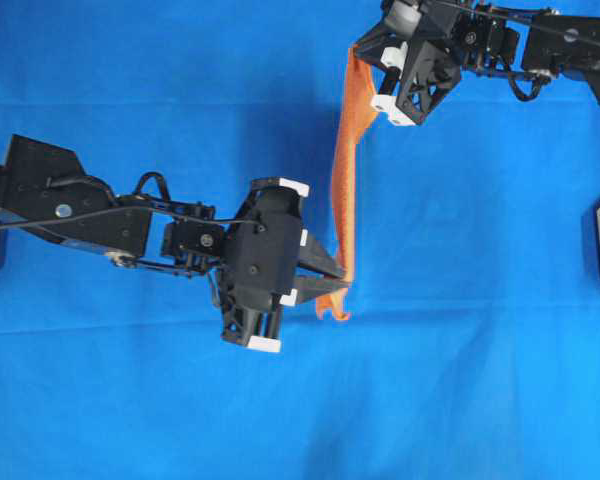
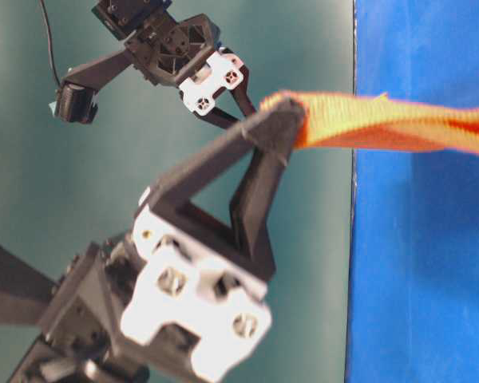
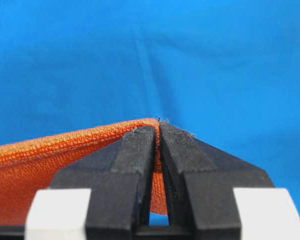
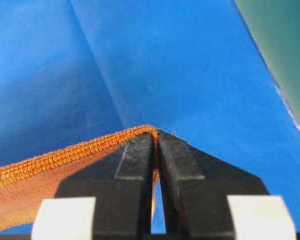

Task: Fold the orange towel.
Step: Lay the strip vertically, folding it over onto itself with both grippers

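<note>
Cloth is what the two arms have between them: the orange towel (image 1: pixel 346 170) hangs in the air above the blue cloth backdrop (image 1: pixel 480 380), stretched into a narrow band from one gripper to the other. The left gripper (image 1: pixel 342 285) has its jaws pressed together on one corner, and in the left wrist view the stitched edge disappears between the black fingers (image 3: pixel 135 165). The right gripper (image 1: pixel 372 70) is likewise clamped on the opposite end, its fingertips (image 4: pixel 137 160) pinching the hem. Seen from overhead the towel's long axis runs from the top of the view, near the right gripper, down to the left gripper lower in the picture, slanting only slightly; a small tail of fabric curls out below the left grip. It looks light, soft and limp, sagging and twisting along its span rather than holding flat, so it will likely follow whatever the corners do. The nubby weave should give good friction. Corners and stitched edges seem the best places to hold, since the middle offers no stiffness.
</note>
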